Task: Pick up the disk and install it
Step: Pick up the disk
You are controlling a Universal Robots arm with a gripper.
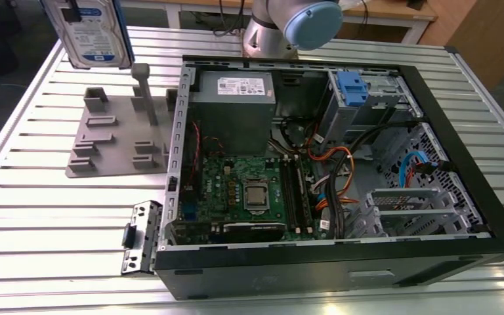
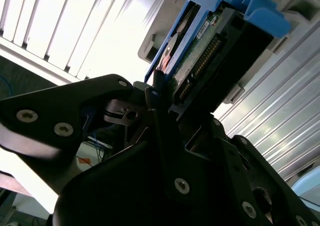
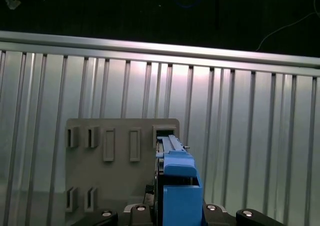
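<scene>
The disk [image 1: 90, 33], a silver drive with a white-and-blue label in a blue carrier, hangs upright over the far end of the grey slotted stand [image 1: 116, 134] at the exterior view's left. My gripper [image 2: 162, 94] is shut on the disk [image 2: 210, 51] near one end, its black fingers [image 2: 152, 99] pressed against the carrier's sides. In the first wrist view the blue carrier edge of the disk [image 3: 177, 186] lines up over a slot of the stand [image 3: 120, 161]. The open computer case [image 1: 462, 197] lies to the right of the stand in the exterior view.
Inside the case are a grey power supply box [image 1: 231, 111], a green motherboard [image 1: 252, 193], loose cables [image 1: 340, 170] and a drive bay with a blue latch piece [image 1: 350, 85] at the far right. The arm's base [image 1: 300, 23] stands behind the case. The slatted metal table [image 1: 50, 223] carries everything.
</scene>
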